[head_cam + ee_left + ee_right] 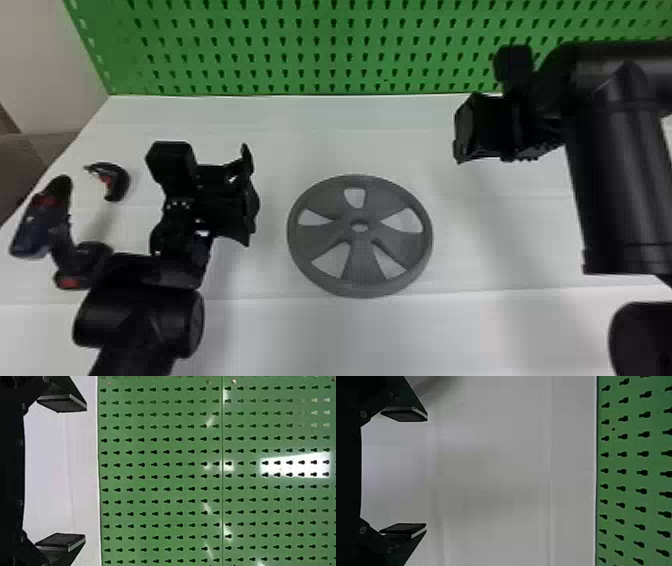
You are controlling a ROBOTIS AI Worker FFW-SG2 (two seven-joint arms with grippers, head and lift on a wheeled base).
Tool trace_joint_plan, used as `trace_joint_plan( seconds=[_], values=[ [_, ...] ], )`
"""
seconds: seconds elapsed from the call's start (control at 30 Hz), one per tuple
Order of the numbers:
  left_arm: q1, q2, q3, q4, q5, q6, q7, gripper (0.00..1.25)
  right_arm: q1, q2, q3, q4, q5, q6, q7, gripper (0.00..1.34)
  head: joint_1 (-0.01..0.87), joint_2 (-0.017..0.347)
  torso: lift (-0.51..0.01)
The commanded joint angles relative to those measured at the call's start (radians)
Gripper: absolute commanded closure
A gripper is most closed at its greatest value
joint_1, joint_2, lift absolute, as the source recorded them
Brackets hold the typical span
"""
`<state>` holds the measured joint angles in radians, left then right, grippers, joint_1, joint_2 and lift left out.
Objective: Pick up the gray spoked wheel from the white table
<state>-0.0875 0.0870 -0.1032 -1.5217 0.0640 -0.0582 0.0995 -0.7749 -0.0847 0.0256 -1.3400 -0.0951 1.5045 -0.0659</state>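
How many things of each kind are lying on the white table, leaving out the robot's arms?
Gray spoked wheel: 1
Cordless drill: 1
Small curved black-and-red item, kind unclear: 1
Total: 3

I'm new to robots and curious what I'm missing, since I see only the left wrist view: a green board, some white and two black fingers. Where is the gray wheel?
Observer: The wheel lies flat on the white table, to the right of your left end effector in the head view.
Operator: Thanks! Is the other end effector holding anything?
Observer: No, the right end effector is open, with nothing between its fingers.
Operator: And is anything besides the wheel lying there?
Observer: Yes, what looks like a power drill lies at the table's left side in the head view.
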Motion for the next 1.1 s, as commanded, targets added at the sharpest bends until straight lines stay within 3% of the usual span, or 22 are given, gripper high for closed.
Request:
trace_joint_plan(
  seconds=[0.0, 0.63, 1.07],
  values=[
    [-0.005, 0.000, -0.004, 0.000, -0.006, 0.006, -0.001, 0.13, -0.055, -0.026, 0.013, 0.127, -0.075, 0.031, 0.000, 0.30, 0.767, 0.035, -0.107],
    [-0.014, 0.004, -0.020, 0.011, -0.010, 0.014, -0.004, 0.13, -0.146, -0.061, 0.132, 0.340, -0.201, 0.068, 0.000, 0.31, 0.767, 0.035, -0.107],
    [-0.018, 0.004, -0.026, 0.015, -0.010, 0.015, -0.004, 0.13, -0.172, -0.067, 0.157, 0.423, -0.229, 0.068, 0.000, 0.30, 0.767, 0.035, -0.107]
  ],
)
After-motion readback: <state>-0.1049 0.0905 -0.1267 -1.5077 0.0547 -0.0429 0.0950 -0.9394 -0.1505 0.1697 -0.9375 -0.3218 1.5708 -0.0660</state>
